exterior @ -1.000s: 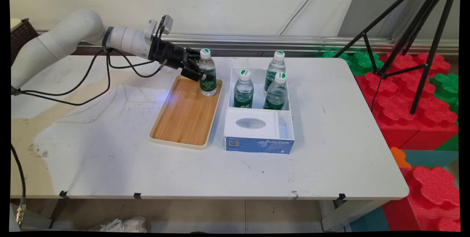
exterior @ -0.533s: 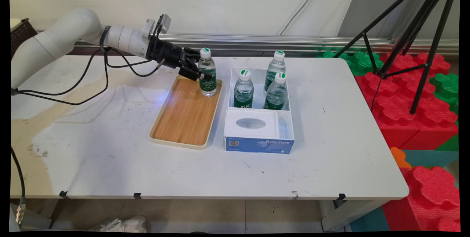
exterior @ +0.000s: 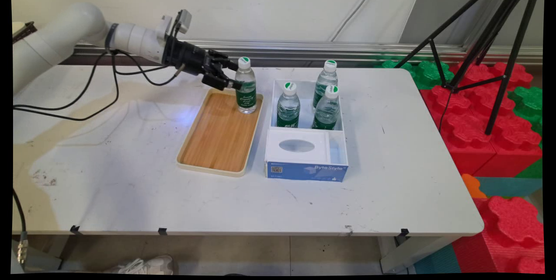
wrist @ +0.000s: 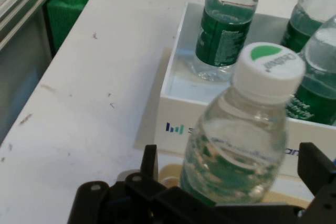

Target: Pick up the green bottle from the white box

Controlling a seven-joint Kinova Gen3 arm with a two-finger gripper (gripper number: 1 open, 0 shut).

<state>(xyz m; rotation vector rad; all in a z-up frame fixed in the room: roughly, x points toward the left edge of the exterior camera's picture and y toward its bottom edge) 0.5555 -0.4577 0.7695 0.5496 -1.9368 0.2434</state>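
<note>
A clear water bottle (exterior: 246, 91) with a green label and a white cap stands upright at the far right corner of the wooden tray (exterior: 217, 141). My gripper (exterior: 233, 75) is level with its upper part, just to its left, and is open. In the hand view the same bottle (wrist: 236, 145) sits close in front of the gripper (wrist: 230, 155), with one black finger (wrist: 150, 160) left of it and the other at the right edge. Neither finger visibly presses on it.
Right of the tray is a white box with a blue front (exterior: 306, 170). Its far compartment holds three more bottles (exterior: 288, 106) and its near part has a lid with an oval hole. A black tripod (exterior: 491, 32) and red and green foam blocks (exterior: 486, 132) stand beyond the table's right edge.
The gripper has drawn back to the left and risen a little, away from the bottle it was around. The bottle stays upright in the same spot on the tray.
</note>
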